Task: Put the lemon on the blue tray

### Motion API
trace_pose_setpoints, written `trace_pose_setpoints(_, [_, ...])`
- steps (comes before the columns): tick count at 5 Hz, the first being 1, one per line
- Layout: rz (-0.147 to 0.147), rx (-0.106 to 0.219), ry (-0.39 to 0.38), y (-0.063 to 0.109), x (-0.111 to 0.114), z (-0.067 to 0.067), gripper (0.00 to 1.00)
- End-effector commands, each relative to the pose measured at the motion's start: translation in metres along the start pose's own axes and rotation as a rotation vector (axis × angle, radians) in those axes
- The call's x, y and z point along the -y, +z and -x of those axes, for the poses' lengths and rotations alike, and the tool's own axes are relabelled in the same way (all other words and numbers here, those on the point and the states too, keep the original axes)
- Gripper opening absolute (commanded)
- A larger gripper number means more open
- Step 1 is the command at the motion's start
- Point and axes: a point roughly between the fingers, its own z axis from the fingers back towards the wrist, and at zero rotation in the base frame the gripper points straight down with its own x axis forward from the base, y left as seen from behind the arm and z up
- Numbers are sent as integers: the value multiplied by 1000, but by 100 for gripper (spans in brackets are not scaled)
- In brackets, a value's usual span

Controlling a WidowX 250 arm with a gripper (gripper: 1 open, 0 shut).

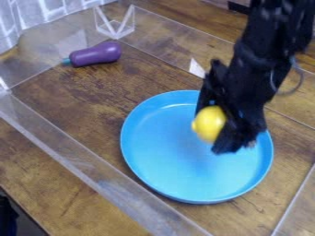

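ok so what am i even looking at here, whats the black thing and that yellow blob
The black thing is a robot arm, seen by one camera looking down at a wooden table. At its end is a pincer, a two-fingered clamp, closed around the yellow blob, which is a lemon. It holds the lemon over a round blue tray and has not let go. Farther back lies a purple eggplant-like object, untouched. Clear plastic walls edge the work area.

Lab bench: clear acrylic barrier point(55, 138) edging wooden table point(74, 101)
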Motion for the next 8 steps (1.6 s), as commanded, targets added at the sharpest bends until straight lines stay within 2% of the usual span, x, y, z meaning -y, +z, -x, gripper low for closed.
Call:
trace_pose_setpoints(1, [-3, 61, 2, -2, 3, -16, 0])
trace_pose_setpoints(2, [3, 48, 52, -10, -13, -18, 0])
trace_pose_setpoints(3, [7, 44, 83, -16, -18, -18, 0])
trace_pose_setpoints(5, [12, 46, 66, -35, -35, 11, 0])
trace_pose_setpoints(6, [16, 45, 120, -28, -38, 11, 100])
trace_pose_setpoints(7, [18, 45, 174, -21, -39, 10, 100])
trace_pose_setpoints(8, [18, 53, 179, -8, -45, 17, 100])
